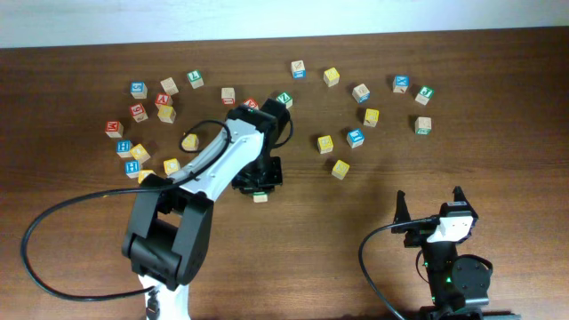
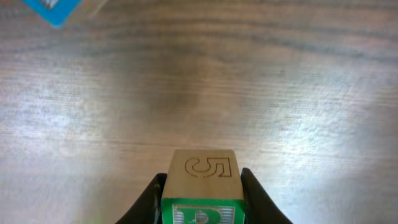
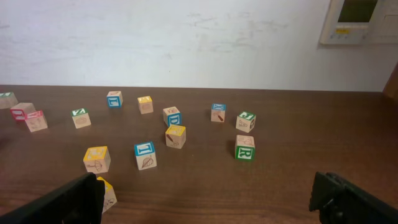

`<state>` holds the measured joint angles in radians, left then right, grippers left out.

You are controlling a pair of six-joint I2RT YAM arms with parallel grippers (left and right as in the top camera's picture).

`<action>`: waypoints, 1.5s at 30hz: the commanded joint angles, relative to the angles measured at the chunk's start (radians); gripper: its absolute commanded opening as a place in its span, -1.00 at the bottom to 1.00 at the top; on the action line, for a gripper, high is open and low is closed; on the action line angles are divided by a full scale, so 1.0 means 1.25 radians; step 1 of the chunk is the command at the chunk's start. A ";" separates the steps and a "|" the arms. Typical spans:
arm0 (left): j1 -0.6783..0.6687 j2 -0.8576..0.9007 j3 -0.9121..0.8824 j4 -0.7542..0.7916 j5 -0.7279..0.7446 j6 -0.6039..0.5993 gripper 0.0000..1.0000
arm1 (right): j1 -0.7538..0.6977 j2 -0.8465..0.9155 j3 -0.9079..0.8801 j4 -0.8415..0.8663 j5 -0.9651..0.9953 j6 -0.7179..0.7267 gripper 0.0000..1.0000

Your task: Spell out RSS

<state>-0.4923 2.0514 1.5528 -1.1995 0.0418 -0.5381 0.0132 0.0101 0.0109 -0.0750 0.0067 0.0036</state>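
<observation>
Left fingers [image 2: 256,198]: clamped on the two flanks of the held cube [image 2: 202,177].
Held cube: the plain wooden top face is carved with a 5. The face toward the wrist camera has a green border and a green letter. The frame edge cuts that letter off and only its rounded top shows, so I cannot tell whether it is an R.
Held cube, place: in the overhead view it sits under the left arm, mid-desk on the near side, apart from every other cube. It hangs above the desk.
R cube [image 3: 244,148]: stands upright on the desk's right side. A green-bordered R shows clearly in the right wrist view. It is just in front of a green-topped cube [image 3: 246,121] and well apart from both arms.
Yellow cubes [image 1: 325,143]: several are scattered among the others. Their letters are too small to read, so no S can be picked out.
Right fingers [image 3: 71,202]: spread wide with nothing between them, at the near right of the desk, well apart from the cubes.
</observation>
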 commanded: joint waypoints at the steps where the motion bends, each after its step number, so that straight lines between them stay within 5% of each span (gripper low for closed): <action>1: -0.004 0.001 -0.008 -0.053 0.005 0.008 -0.57 | -0.005 -0.005 -0.004 -0.006 0.003 0.003 0.97; 11: -0.003 0.002 -0.103 0.038 0.003 0.007 -0.40 | -0.005 -0.005 -0.004 -0.006 0.003 0.003 0.97; 32: 0.025 0.002 -0.103 0.071 -0.009 -0.042 -0.53 | -0.005 -0.005 -0.004 -0.006 0.003 0.003 0.96; 45: 0.027 0.002 -0.103 0.068 0.027 0.016 -0.44 | -0.005 -0.005 -0.004 -0.006 0.003 0.003 0.97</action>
<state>-0.4614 2.0518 1.4322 -1.1202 0.0532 -0.5377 0.0132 0.0101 0.0109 -0.0750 0.0067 0.0040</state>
